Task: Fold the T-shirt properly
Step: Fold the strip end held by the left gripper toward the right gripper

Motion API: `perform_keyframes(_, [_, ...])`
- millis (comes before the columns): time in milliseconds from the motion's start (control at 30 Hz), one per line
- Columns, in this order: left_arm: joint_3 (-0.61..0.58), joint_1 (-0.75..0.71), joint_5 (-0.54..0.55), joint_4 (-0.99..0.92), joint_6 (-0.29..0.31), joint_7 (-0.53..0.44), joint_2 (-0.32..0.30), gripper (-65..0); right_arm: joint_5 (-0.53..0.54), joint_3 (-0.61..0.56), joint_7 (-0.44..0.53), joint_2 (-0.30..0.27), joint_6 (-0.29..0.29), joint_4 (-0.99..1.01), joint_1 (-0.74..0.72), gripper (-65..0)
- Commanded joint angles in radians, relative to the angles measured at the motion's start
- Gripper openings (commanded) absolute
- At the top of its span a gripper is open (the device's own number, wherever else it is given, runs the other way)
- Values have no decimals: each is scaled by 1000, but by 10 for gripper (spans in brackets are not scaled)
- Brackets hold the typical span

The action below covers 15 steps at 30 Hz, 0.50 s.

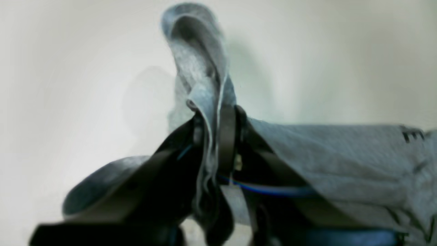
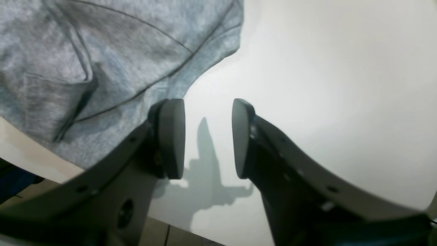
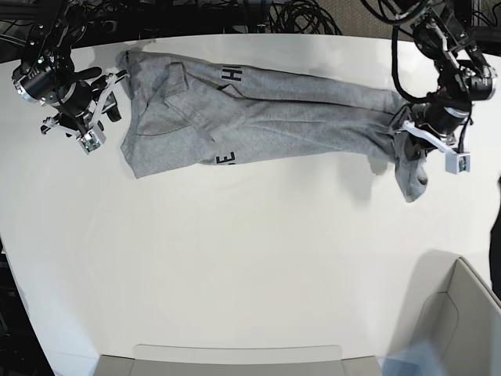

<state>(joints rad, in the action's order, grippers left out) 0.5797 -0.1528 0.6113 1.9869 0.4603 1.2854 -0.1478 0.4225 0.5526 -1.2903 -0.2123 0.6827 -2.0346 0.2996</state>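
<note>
The heather-grey T-shirt (image 3: pixel 266 117) lies stretched along the far side of the white table (image 3: pixel 235 251), folded lengthwise, with bits of black lettering showing. My left gripper (image 3: pixel 403 135) is at the shirt's right end, shut on a bunched fold of the cloth. In the left wrist view that fold (image 1: pixel 201 68) rises between the fingers of this gripper (image 1: pixel 213 136), and the rest of the shirt trails off to the right. My right gripper (image 3: pixel 112 94) hovers at the shirt's left end. It is open (image 2: pixel 208 136), with bare table between its pads and the T-shirt (image 2: pixel 102 54) just beside it.
Black cables (image 3: pixel 305 16) lie behind the table's far edge. A grey bin (image 3: pixel 462 313) stands at the near right corner. A flat grey tray (image 3: pixel 235 360) sits at the front edge.
</note>
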Motion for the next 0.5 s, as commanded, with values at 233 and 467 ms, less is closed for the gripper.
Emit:
perform_keyframes(233, [-274,-69,22,32,-114,-92,99,-650,6,5,11,-14,15,-13,-17,-422])
perform_keyframes(467, [-510,-87,20,24,-324,-189,93,-650,6,8,11,-37,15,-13,-6,-422])
